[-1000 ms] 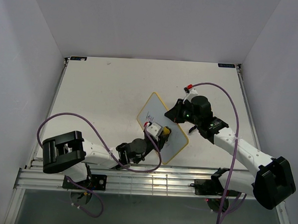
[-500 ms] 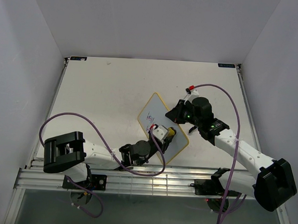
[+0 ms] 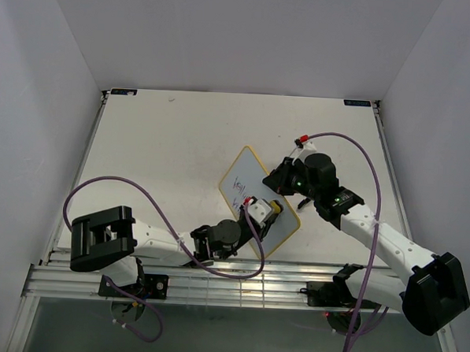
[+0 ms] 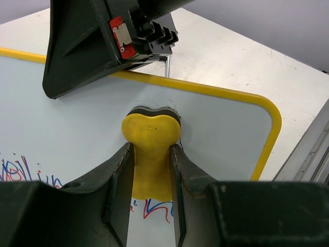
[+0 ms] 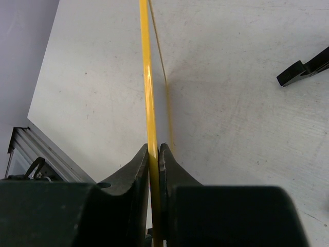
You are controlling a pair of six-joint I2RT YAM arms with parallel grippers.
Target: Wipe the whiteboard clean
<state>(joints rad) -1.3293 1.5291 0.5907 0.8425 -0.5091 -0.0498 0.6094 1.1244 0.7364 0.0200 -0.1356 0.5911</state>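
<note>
- Small rounded-corner whiteboard with a thin yellow frame is held up above the white table. The right gripper is clenched on the board's far edge.
- Left gripper grasps a yellow foam eraser block pressed against the board.
- Over the last second the eraser slid toward the board's right corner. Red-blue handwriting remains at the board's left, so erasing is unfinished.
</note>
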